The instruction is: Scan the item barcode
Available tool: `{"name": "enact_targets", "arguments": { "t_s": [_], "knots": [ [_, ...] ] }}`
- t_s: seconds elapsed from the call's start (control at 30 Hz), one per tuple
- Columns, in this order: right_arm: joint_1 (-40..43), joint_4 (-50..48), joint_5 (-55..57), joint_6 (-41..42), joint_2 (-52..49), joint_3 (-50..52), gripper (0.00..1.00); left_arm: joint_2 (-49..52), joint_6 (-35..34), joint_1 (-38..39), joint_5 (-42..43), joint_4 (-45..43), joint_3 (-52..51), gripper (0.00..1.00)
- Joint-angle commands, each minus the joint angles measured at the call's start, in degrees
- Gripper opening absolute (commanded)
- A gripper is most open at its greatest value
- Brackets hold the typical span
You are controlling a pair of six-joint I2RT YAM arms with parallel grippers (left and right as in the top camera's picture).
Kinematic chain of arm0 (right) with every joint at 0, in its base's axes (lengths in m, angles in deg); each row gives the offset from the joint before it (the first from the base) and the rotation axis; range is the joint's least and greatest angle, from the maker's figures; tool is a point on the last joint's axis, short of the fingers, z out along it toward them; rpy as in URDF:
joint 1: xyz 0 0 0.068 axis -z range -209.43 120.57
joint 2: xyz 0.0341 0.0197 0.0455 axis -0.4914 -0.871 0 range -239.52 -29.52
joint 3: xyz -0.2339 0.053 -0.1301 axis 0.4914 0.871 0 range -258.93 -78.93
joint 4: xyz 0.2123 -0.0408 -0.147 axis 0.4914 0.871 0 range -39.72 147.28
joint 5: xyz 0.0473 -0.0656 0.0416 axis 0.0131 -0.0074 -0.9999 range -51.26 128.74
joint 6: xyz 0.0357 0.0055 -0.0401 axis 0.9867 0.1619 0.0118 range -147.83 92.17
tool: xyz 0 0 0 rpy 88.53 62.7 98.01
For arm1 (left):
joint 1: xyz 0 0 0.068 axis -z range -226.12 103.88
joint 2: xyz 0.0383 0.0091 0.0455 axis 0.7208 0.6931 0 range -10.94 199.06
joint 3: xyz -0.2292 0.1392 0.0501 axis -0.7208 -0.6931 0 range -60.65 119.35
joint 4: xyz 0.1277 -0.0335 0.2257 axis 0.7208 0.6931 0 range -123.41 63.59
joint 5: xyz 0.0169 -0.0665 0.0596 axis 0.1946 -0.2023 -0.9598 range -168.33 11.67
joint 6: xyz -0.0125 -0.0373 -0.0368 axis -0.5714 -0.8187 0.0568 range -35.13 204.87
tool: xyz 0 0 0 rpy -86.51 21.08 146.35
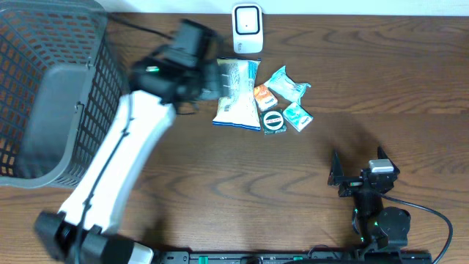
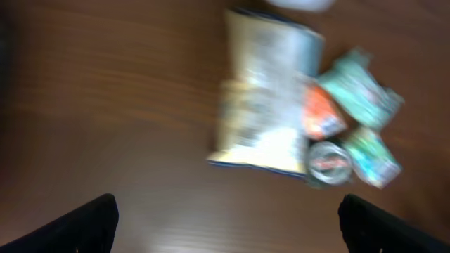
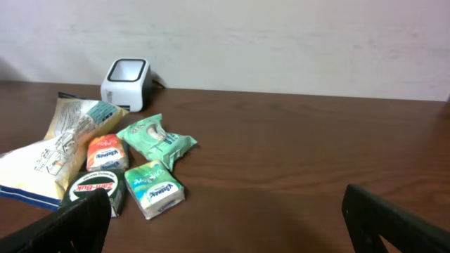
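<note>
Snack bag [image 1: 237,94] lies flat on the desk [image 1: 293,169] just beside the scanner [image 1: 247,28], I think to keep the scan path short. My left tool [image 2: 226,211] hangs by it, spread and empty; the right tool [image 3: 228,211] is spread too.

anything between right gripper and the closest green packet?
Nothing. Only bare table lies between the right gripper and the green packet. Overhead shows the gap, and the right wrist view agrees.
</note>
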Motion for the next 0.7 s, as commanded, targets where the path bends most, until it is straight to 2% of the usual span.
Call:
{"name": "enact_targets", "arguments": {
  "t_s": [0.0,0.3,0.67],
  "knots": [
    [0.2,0.3,0.0,0.0,0.2,0.1,0.99,-2.6,0.9,-4.9,-7.0,2.5,0.6,0.98],
    [0.2,0.3,0.0,0.0,0.2,0.1,0.99,-4.7,0.9,-14.3,-7.0,8.5,0.5,0.99],
    [0.2,0.3,0.0,0.0,0.2,0.1,0.99,-4.6,0.7,-15.2,-6.1,12.0,-1.7,0.99]
  ]
}}
